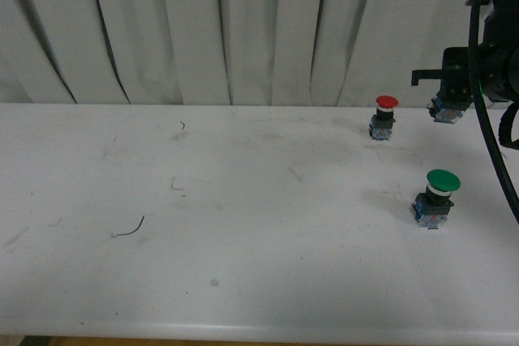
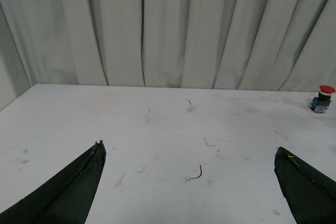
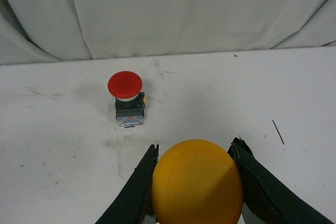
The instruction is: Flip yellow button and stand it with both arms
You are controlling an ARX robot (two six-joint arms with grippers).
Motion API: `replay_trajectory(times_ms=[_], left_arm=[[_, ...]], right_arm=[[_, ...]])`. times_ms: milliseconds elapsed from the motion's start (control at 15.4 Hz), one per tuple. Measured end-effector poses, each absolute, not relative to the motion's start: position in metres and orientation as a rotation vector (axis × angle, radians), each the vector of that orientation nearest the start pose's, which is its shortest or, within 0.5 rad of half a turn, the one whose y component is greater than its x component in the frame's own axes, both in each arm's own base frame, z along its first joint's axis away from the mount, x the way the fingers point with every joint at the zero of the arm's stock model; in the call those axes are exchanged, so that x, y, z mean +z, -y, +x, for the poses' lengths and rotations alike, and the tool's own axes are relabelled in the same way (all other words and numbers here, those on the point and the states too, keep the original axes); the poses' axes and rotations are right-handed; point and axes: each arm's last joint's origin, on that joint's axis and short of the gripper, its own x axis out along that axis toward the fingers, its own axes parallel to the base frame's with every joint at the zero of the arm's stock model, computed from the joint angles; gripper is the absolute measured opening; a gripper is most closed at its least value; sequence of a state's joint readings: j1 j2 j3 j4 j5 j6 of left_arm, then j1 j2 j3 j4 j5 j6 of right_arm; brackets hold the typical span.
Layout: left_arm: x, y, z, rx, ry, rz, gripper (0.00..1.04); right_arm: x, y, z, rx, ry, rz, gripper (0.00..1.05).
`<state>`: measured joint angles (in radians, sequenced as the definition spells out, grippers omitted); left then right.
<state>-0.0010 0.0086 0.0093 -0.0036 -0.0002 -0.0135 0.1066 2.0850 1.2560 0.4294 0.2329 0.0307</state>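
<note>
My right gripper point(image 3: 195, 153) is shut on the yellow button point(image 3: 197, 182); its round yellow-orange cap fills the space between the two black fingers in the right wrist view. In the front view the right gripper point(image 1: 448, 99) hangs at the far right above the table, and only the button's blue-grey base point(image 1: 445, 113) shows beneath it. My left gripper point(image 2: 189, 153) is open and empty over the bare white table point(image 2: 157, 140); it is out of the front view.
A red-capped switch point(image 1: 383, 117) stands upright at the back right, also in the right wrist view point(image 3: 126, 97) and left wrist view point(image 2: 322, 98). A larger green-capped switch point(image 1: 436, 196) stands nearer. A short dark wire point(image 1: 130, 228) lies left. White curtain behind.
</note>
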Motion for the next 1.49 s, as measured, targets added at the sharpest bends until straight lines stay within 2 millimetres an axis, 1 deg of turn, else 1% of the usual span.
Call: replay_trajectory(times_ms=[130,259,324,454,583,778,843,907,1102,1296,1491], left_arm=[[0.166,0.0,0.098,0.0,-0.003,-0.014,0.98],[0.166,0.0,0.098,0.0,-0.004,-0.014,0.98],[0.166,0.0,0.098,0.0,-0.003,-0.014,0.98],[0.166,0.0,0.098,0.0,-0.003,-0.014,0.98],[0.166,0.0,0.098,0.0,-0.003,-0.014,0.98],[0.166,0.0,0.098,0.0,-0.003,-0.014,0.98],[0.166,0.0,0.098,0.0,-0.003,-0.014,0.98],[0.166,0.0,0.098,0.0,-0.003,-0.014,0.98],[0.166,0.0,0.098,0.0,-0.003,-0.014,0.98],[0.166,0.0,0.098,0.0,-0.003,-0.014,0.98],[0.166,0.0,0.098,0.0,-0.003,-0.014,0.98]], right_arm=[[0.147,-0.056,0.461,-0.125,-0.453,-0.068,0.36],[0.131,-0.068,0.469,-0.109,-0.522,-0.09,0.36],[0.124,-0.071,0.473,-0.107,-0.543,-0.098,0.36],[0.118,-0.077,0.477,-0.101,-0.576,-0.109,0.36],[0.117,-0.078,0.479,-0.1,-0.576,-0.109,0.36],[0.114,-0.082,0.487,-0.098,-0.58,-0.113,0.36],[0.111,-0.082,0.492,-0.105,-0.588,-0.135,0.36],[0.097,-0.076,0.499,-0.134,-0.611,-0.175,0.36],[0.092,-0.069,0.502,-0.146,-0.624,-0.194,0.36],[0.092,-0.071,0.502,-0.134,-0.619,-0.199,0.36],[0.087,-0.074,0.502,-0.122,-0.633,-0.224,0.36]])
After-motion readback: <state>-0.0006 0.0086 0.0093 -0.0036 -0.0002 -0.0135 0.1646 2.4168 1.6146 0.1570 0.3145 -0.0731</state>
